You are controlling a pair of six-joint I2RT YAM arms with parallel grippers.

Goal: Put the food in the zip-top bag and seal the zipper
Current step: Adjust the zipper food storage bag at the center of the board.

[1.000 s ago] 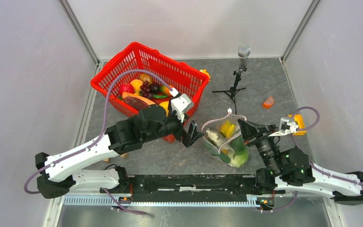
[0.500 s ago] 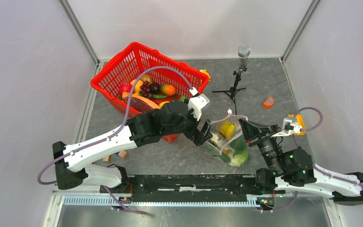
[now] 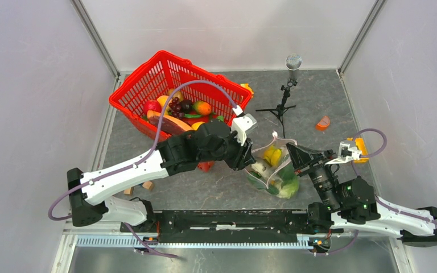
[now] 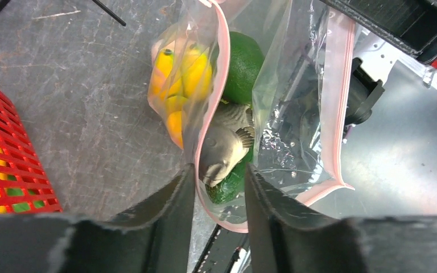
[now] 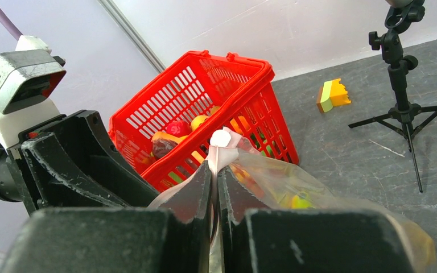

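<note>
Overhead view: two robot arms meet at a clear bag (image 3: 274, 173) on the grey counter (image 3: 330, 96). The left pincer (image 3: 248, 161) is at the bag's left lip and the right pincer (image 3: 290, 151) is at its right lip, so the bag sits between the two. Toy food (image 3: 272, 154), in yellow and green pieces, is already inside. A red basket (image 3: 205, 71) behind the left pincer holds more, and an orange slice (image 3: 322, 123) lies loose well beyond the right pincer. Filling looks well advanced, but the mouth gapes, so the sealing is left to do. Left wrist view: the left pincer is about a third open and closing, its jaws straddling the near lip of the bag; whether they press on it cannot be told. Just ahead of the tips lies a grey fish-shaped toy (image 4: 225, 148), with bananas (image 4: 188, 68) further ahead to the left and a round green fruit (image 4: 242, 62) beyond. The pink zipper (image 4: 340, 114) shows as two separated strips, one passing between the jaws and the other off to the right. Right wrist view: the right pincer is clamped tight on the bag's pink edge. A small white tab (image 5: 221, 138) pokes up just past its tips, the basket stands beyond, and a microphone stand (image 5: 401, 79) is far to the right.
</note>
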